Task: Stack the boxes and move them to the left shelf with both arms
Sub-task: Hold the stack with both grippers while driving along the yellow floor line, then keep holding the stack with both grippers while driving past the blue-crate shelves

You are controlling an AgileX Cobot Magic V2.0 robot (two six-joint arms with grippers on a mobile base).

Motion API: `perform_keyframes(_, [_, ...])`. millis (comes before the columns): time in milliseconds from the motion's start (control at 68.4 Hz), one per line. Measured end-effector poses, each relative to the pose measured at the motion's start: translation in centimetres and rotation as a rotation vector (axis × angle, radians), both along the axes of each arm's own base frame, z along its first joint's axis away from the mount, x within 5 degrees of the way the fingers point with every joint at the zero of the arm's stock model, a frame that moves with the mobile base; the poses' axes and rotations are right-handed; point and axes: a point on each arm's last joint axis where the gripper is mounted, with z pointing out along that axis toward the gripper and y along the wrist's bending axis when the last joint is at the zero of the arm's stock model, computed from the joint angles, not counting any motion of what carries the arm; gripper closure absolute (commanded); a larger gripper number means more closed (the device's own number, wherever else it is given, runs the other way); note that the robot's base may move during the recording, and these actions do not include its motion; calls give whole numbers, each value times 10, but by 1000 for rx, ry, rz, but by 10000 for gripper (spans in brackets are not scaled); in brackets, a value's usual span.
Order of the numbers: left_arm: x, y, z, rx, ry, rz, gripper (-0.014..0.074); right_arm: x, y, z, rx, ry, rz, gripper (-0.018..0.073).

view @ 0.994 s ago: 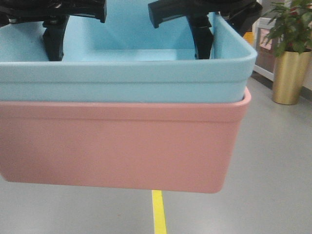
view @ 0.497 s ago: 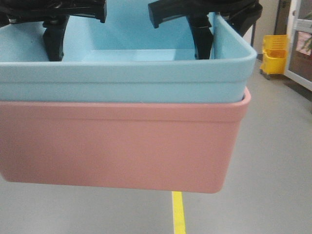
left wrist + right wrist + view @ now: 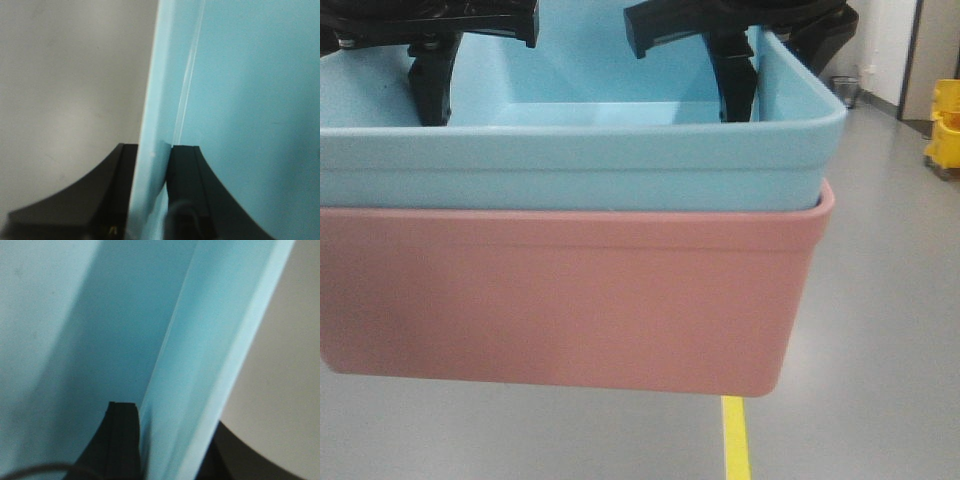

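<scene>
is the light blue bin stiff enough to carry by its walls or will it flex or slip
Probably stiff: the light blue bin looks unbowed where the left gripper and right gripper pinch its walls. Smooth plastic may slip. Looks empty, so likely light, despite the salmon pink bin around it.

Nothing legible anywhere. Only a tiny yellowish mark (image 3: 112, 230) on the left end effector (image 3: 154, 150), too blurred to read.
</scene>
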Motion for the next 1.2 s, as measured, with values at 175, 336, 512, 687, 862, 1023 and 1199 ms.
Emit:
perform_keyframes(175, [0,0,0,1,1,0,600,0,0,0,0,0,0,503])
perform_keyframes(336, [0,0,0,1,1,0,600,0,0,0,0,0,0,503])
perform_keyframes(512, [0,0,-1,2,2,0,600,0,0,0,0,0,0,503])
perform_keyframes(687, [1,-1,-2,4,4,0,600,0,0,0,0,0,0,503])
perform_keyframes(862, [1,-1,-2,2,3,-1,600,0,0,0,0,0,0,503])
perform_keyframes(1023, [1,-1,-2,4,4,-1,600,0,0,0,0,0,0,503])
perform_keyframes(1199, [2,-2,-3,4,5,-2,600,0,0,-1,-2,2,0,503])
